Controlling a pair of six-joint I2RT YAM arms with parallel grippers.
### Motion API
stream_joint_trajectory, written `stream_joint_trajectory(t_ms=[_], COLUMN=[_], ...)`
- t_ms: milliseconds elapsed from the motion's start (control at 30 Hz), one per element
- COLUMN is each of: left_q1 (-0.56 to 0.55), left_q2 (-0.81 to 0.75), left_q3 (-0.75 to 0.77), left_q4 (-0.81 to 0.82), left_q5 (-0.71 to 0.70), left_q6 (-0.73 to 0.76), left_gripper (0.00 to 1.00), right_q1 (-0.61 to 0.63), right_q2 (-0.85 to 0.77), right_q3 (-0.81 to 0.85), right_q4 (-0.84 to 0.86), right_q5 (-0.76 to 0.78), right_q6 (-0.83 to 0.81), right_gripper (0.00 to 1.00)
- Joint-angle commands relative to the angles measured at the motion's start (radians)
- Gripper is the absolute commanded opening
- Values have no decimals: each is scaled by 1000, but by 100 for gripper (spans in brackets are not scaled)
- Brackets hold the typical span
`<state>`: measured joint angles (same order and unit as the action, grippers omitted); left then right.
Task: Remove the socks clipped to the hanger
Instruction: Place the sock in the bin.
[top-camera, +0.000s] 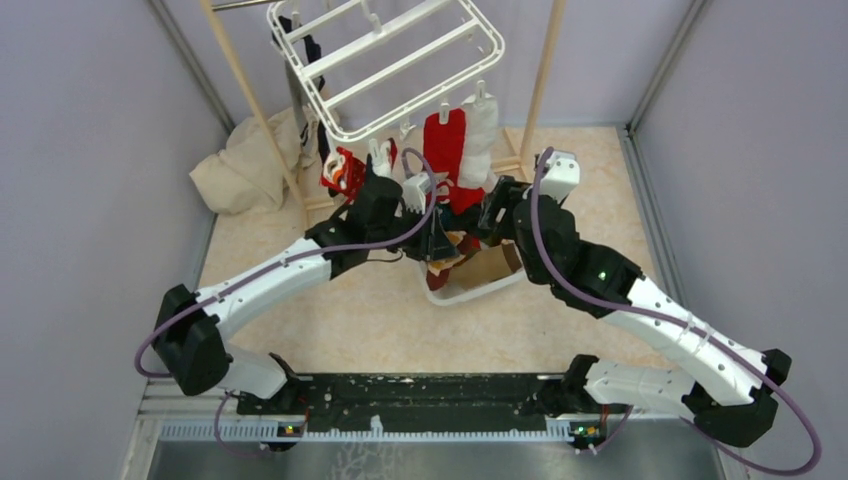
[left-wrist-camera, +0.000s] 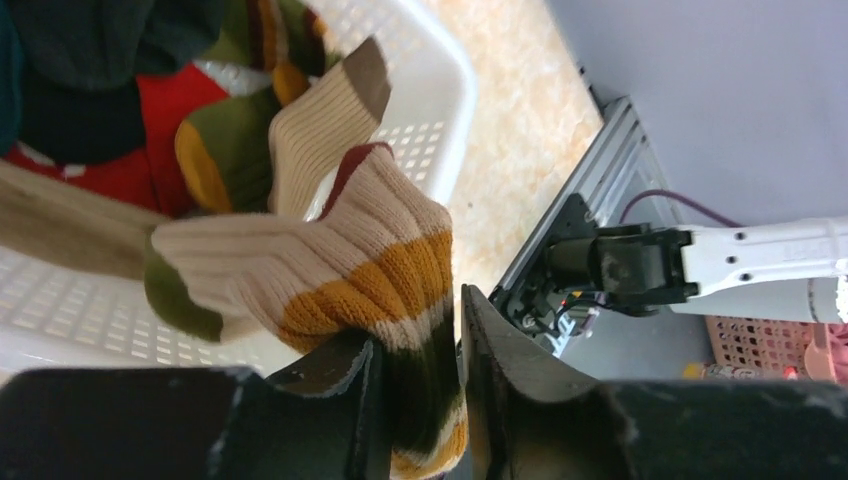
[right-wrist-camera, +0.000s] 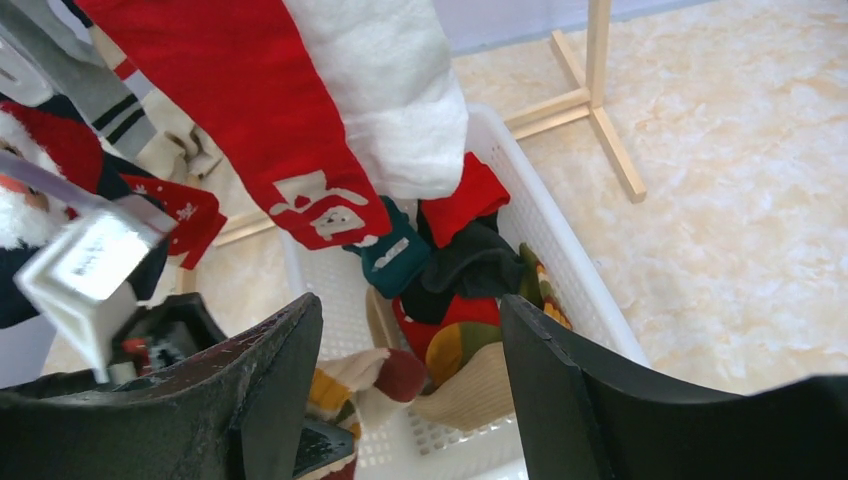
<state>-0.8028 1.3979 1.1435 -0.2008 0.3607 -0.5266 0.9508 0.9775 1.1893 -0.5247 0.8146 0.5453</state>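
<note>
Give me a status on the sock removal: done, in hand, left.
Done: several socks lie in the white basket. In hand: the left gripper pinches a striped sock between its jaws over that basket; the right gripper is open, empty. Left: a red sock, a white sock and others hang clipped to the hanger.

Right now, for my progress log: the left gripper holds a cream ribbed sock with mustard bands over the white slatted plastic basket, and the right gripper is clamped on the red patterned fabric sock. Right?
No. The right wrist view shows the right gripper open and empty, the red patterned sock hanging clear of it. The left gripper does hold the cream ribbed sock over the white slatted basket.
</note>
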Motion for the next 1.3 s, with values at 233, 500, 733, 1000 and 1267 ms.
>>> stream_joint_trajectory(t_ms=[233, 500, 733, 1000, 1267], left_q1=[-12, -15, -29, -30, -30], left_q2=[139, 144, -53, -336, -449], left_q3=[-99, -59, 16, -2, -49], left_q4=[170, 93, -72, -240, -344], left_q5=[-1, -64, -168, -294, -375], left_q6=[36, 89, 115, 112, 78], left_gripper=[72, 98, 98, 98, 99], right_q1=[-24, -31, -53, -88, -103], right_q2=[-27, -14, 17, 39, 31], right_q3=[-38, -54, -88, -120, -137], right_q4=[23, 13, 23, 45, 59], right_q5=[-44, -62, -108, -200, -284], right_q6=[25, 29, 36, 15, -20], right_gripper=[67, 69, 69, 69, 69])
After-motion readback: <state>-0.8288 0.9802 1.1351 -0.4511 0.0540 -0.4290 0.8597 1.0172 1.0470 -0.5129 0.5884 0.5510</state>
